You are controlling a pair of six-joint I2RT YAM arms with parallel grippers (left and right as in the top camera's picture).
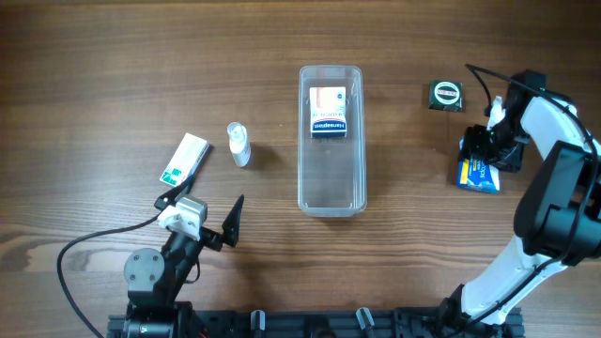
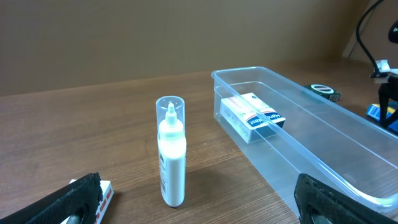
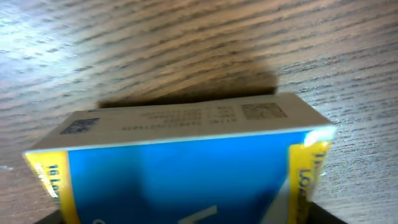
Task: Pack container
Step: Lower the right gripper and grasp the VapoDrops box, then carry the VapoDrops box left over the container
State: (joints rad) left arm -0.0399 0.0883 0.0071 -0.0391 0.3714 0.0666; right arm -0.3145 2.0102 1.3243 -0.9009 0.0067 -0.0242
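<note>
The container point(image 1: 331, 192) is a clear long tub standing mid-table, with one white and blue box point(image 1: 329, 113) lying in its far end; both show in the left wrist view, the container point(image 2: 323, 155) and the box point(image 2: 252, 116). My left gripper point(image 1: 207, 214) is open and empty near the front left, its fingers point(image 2: 199, 199) spread in front of a small upright white bottle point(image 2: 171, 155). My right gripper point(image 1: 488, 141) is at the right, low over a blue and yellow box point(image 1: 479, 175). That box point(image 3: 186, 174) fills the right wrist view between the part-shut fingers.
The small bottle point(image 1: 239, 144) stands left of the container. A white and green box point(image 1: 183, 158) lies further left, its end showing in the left wrist view point(image 2: 102, 193). A small dark square packet point(image 1: 447, 95) lies at the back right. A cable runs along the front left.
</note>
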